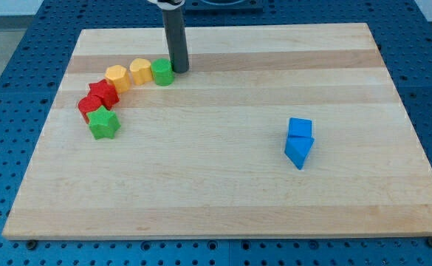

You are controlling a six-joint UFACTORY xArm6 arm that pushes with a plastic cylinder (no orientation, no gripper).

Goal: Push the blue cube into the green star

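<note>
Camera view. No brand, label or readable writing anywhere on the blocks, the rod or the counter (223, 199).

The counter is a pale wooden board with faint lengthwise grain bands, resting on a blue perforated surface (1, 148) that shows around every edge.

The tool is a straight dark rod with no jaws, so wide or narrow does not apply; it holds nothing. The rod comes down from the view's top, and the tip (179, 71) sits on the board near the top edge, left of centre. The tip is just beside the green cylinder (162, 72), on that block's right; touching or a hair apart cannot be told.

An arc of blocks runs from the tip toward the view's lower left: green cylinder, then yellow block (140, 71), then orange block (117, 77), closely packed. Below these lie two red blocks, the upper (103, 93) and the lower (90, 106), shapes unclear. The green star (104, 123) ends the arc, touching the lower red block.

The blue cube (300, 128) lies well apart, right of centre, far from the tip and from the green star. Directly below it, touching, is a second blue block (298, 151), angular and wedge-like.
</note>
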